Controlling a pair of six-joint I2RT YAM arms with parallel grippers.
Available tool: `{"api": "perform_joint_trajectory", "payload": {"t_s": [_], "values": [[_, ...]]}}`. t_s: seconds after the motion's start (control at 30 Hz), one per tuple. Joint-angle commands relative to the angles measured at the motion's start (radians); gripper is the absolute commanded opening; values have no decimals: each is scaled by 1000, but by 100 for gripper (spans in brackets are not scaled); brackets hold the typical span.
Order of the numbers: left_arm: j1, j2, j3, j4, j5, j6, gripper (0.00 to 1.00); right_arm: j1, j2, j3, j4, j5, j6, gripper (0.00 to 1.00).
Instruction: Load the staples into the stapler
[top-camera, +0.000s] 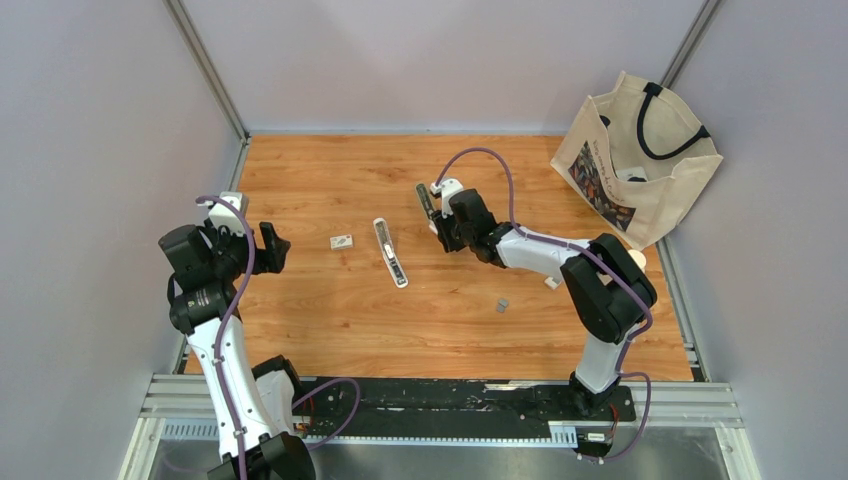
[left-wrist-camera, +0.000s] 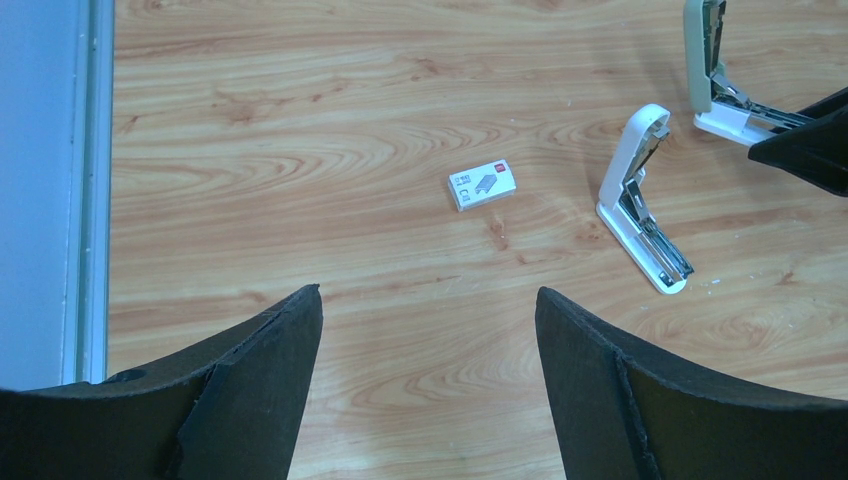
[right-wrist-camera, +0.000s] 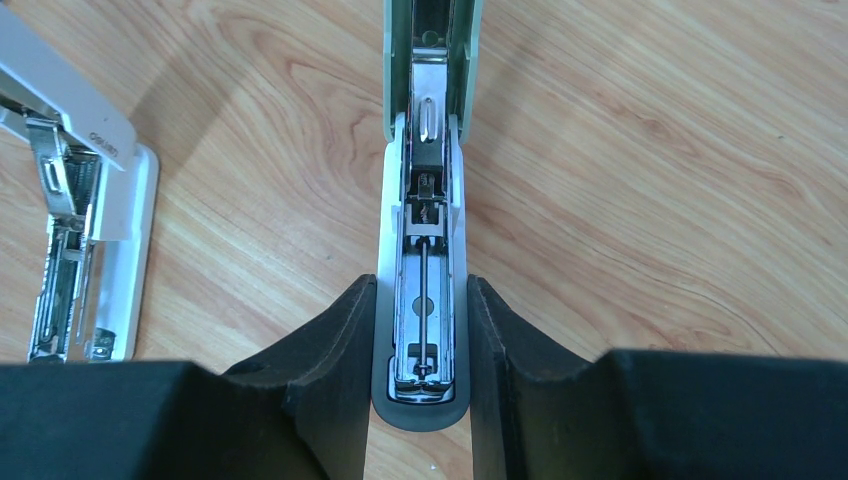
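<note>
The right gripper (right-wrist-camera: 420, 290) is clamped on the opened green stapler (right-wrist-camera: 428, 120); the staples (top-camera: 502, 305) lie on the table (top-camera: 330, 330), well apart from it; the left gripper (left-wrist-camera: 428, 295) hangs spread wide.

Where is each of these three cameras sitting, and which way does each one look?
Top view: fixed high behind the bases, looking down on the table; left arm and right arm show.
Left wrist: on the left arm, looking across at the staple box and white stapler; the open left end effector frames the bottom.
Right wrist: looking down the green stapler clamped in the right end effector.
Shared: all three show the white stapler.
</note>
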Motion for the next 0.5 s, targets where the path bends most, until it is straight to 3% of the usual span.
{"api": "perform_joint_trajectory", "payload": {"t_s": [0.0, 0.47], "values": [[11, -13, 6, 25, 12, 23, 86, 9, 8, 6, 32, 56, -1, 0], [11, -28, 5, 29, 9, 24, 86, 38, 32, 11, -8, 75, 15, 0]]}}
